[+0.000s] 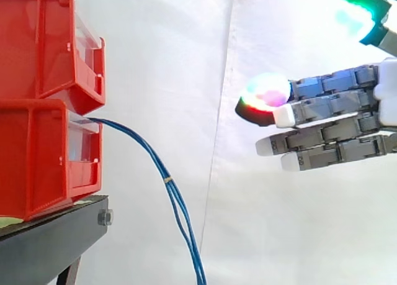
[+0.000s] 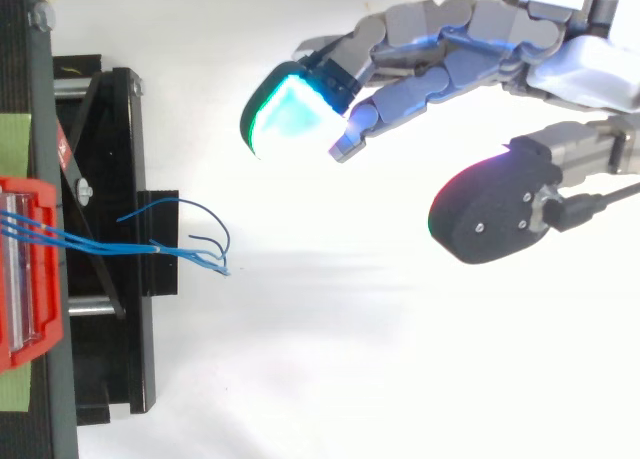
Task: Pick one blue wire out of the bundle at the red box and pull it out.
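While the hand (image 1: 335, 120) hangs open and empty, well apart from the blue wire bundle (image 1: 162, 173), closing broadly may seize several strands, not one.

Wide open gap between hand (image 1: 335, 120) at right and blue wires (image 1: 166, 176) at left, nothing in it. Wires hang loose out of lower red bin (image 1: 43, 154), with free room right of them. Upper red bin (image 1: 49, 43) sticks out just above wire start. Black stand (image 1: 56, 235) sits under bins and blocks way from below at left.
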